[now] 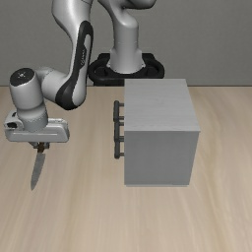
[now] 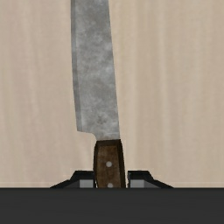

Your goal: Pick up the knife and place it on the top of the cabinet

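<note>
Gripping the knife (image 1: pixel 37 167) by its brown handle (image 2: pixel 108 166), the pincer (image 1: pixel 41 145) is closing on it from both sides, its fingers (image 2: pixel 80 182) pressing against the two flanks of the handle and standing only as far apart as the handle is wide. The grey blade (image 2: pixel 96 79) is pointing out sideways from the pincer, roughly level with the wooden surface (image 1: pixel 69 217); whether the tip is clearing the surface cannot be told. The arm (image 1: pixel 74 59) is reaching out to the exterior view's left, so the knife is well to the left of the cabinet (image 1: pixel 159 133) and lower than its top. The cabinet is sitting on the surface near the middle of the scene, a plain grey box with its dark pulls (image 1: pixel 119 133) facing left, toward the knife. Its flat top is lying bare, with the knife nowhere near it.
</note>
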